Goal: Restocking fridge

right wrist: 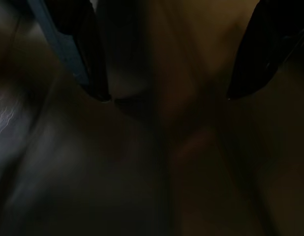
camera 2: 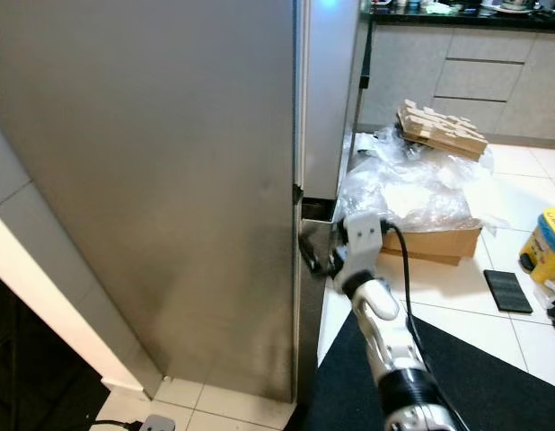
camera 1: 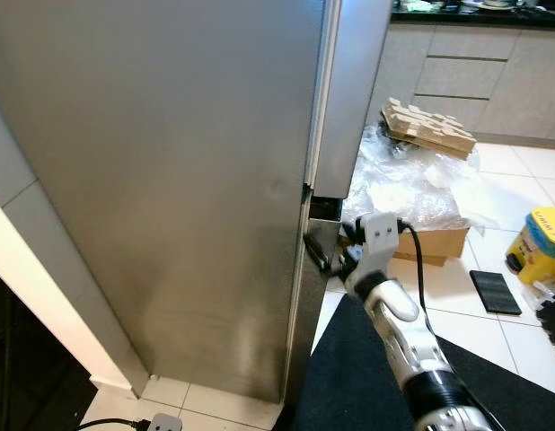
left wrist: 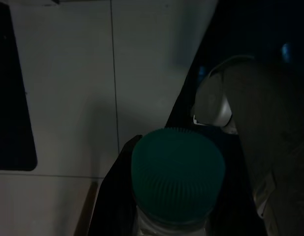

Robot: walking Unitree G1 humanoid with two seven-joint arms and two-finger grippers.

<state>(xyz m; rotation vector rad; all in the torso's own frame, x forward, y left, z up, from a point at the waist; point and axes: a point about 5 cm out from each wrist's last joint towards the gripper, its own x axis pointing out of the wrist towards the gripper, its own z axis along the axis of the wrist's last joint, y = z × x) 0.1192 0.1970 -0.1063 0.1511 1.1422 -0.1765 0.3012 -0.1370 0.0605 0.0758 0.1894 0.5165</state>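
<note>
The stainless-steel fridge (camera 1: 170,180) stands close in front of me, seen from its side, with its doors along the right edge. My right gripper (camera 1: 321,256) reaches the gap between the upper door (camera 1: 349,90) and the lower door (camera 1: 304,305). In the right wrist view its two black fingers (right wrist: 88,64) stand apart, open, with a dark metal surface between them. In the dark left wrist view my left gripper (left wrist: 176,162) is shut on a bottle with a ribbed green cap (left wrist: 177,172), held low over white floor tiles.
A cardboard box (camera 1: 439,242) topped with crumpled clear plastic (camera 1: 412,184) sits on the floor just right of the fridge. Behind it lie cardboard pieces (camera 1: 428,126) and grey cabinets (camera 1: 475,72). A yellow tub (camera 1: 540,242), a flat black item (camera 1: 496,292) and a dark mat (camera 1: 367,377) lie nearby.
</note>
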